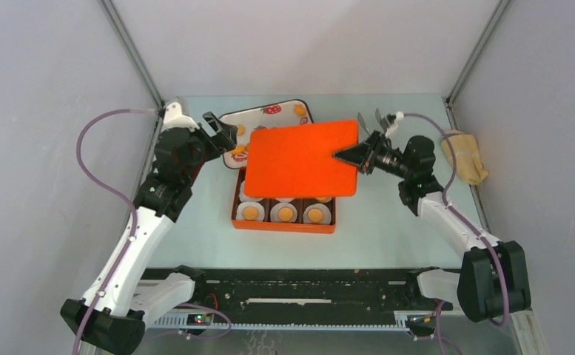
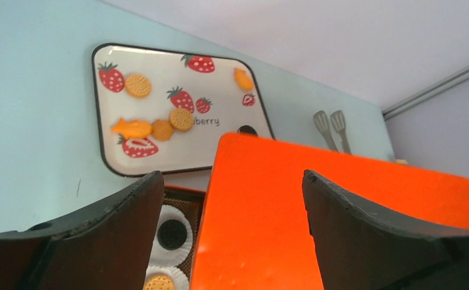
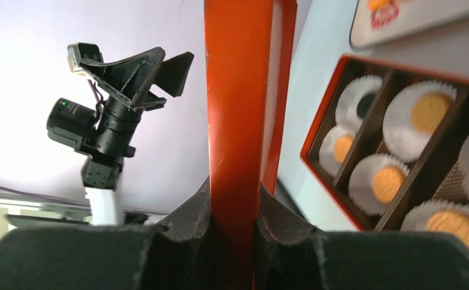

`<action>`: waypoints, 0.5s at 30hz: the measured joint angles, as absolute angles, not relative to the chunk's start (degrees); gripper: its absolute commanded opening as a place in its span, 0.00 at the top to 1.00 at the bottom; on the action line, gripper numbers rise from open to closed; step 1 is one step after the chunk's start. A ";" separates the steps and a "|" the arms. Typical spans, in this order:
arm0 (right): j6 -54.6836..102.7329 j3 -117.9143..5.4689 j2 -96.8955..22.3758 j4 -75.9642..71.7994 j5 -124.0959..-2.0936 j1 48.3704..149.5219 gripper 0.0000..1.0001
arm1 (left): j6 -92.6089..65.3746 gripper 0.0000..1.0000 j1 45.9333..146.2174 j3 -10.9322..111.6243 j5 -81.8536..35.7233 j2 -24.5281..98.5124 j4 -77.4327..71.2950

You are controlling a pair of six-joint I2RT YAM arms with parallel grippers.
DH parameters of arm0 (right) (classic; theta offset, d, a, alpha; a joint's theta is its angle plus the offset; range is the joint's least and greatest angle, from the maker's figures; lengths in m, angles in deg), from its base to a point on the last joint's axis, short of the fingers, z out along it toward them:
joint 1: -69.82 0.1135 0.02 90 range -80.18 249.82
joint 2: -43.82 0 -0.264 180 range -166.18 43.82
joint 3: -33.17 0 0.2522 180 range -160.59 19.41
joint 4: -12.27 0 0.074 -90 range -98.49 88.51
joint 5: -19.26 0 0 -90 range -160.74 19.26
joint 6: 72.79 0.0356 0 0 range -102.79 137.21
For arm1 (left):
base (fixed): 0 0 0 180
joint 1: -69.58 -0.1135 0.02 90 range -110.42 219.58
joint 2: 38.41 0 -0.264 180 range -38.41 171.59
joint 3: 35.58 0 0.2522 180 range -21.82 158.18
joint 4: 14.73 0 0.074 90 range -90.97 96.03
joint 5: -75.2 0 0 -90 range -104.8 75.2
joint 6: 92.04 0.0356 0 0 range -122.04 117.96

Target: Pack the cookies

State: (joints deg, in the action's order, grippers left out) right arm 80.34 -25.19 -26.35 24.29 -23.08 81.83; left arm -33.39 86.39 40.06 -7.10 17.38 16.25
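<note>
Your right end effector (image 1: 345, 155) clamps the orange lid (image 1: 299, 159) by its right edge, skewed above the box (image 1: 284, 228) of cookies (image 1: 285, 214); your left end effector (image 1: 225, 135) gapes just beside the lid's left edge.

From above, the orange lid (image 1: 303, 157) blocks my view of the box (image 1: 284, 226) except its front row, and it covers the tray's (image 1: 258, 118) lower right corner. In the left wrist view, the lid's upper edge half hides a black cookie (image 2: 247, 130), and the bottom frame edge clips the lowest paper cup (image 2: 182, 279). On the right wrist view, the tray is blurred and cut off at the upper right, and the box runs off the right edge.
</note>
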 measured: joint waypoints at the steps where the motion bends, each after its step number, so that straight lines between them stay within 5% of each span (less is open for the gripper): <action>1: 82.94 -22.37 -26.39 27.11 -22.49 81.85 1.00 | -33.06 0.12 88.08 38.97 -4.67 16.76 16.31; 15: 99.38 -12.58 -42.33 57.69 -23.64 90.09 1.00 | -31.31 0.18 98.18 26.62 15.85 13.55 17.71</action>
State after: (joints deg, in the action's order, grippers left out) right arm 99.38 -12.58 -42.33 57.69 -23.64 90.09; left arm -31.31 98.18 26.62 15.85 13.55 17.71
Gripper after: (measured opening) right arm 0.263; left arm 0.828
